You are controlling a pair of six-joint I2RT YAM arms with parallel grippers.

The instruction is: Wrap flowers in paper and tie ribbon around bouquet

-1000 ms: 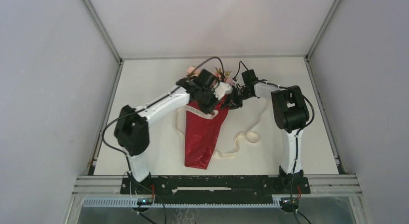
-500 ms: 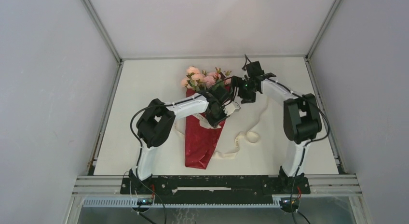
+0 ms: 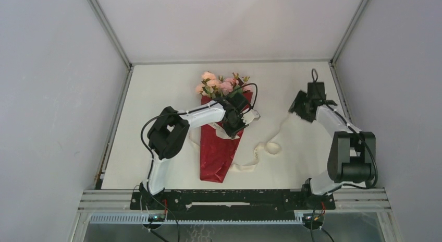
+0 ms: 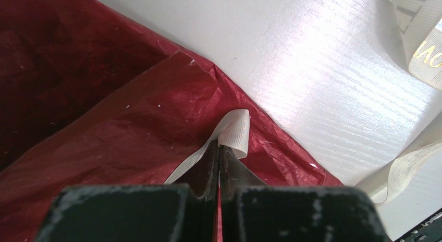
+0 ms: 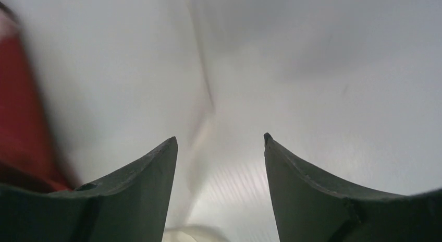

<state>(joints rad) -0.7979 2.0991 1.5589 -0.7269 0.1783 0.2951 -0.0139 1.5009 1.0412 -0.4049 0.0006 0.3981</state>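
At tabletop [image 3: 156, 96] centre: bouquet [image 3: 218, 148] lies flat | left end effector [image 4: 219, 148] pinches ribbon [image 4: 237, 130] over its paper [image 4: 130, 122] | right end effector [image 5: 219, 140] jaws apart, empty, well right of bouquet

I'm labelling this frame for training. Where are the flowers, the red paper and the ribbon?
flowers [image 3: 224, 86], top view, on a pink bloom.
paper [image 3: 219, 150], top view, middle of the red cone.
ribbon [image 3: 272, 147], top view, the loop right of the cone.
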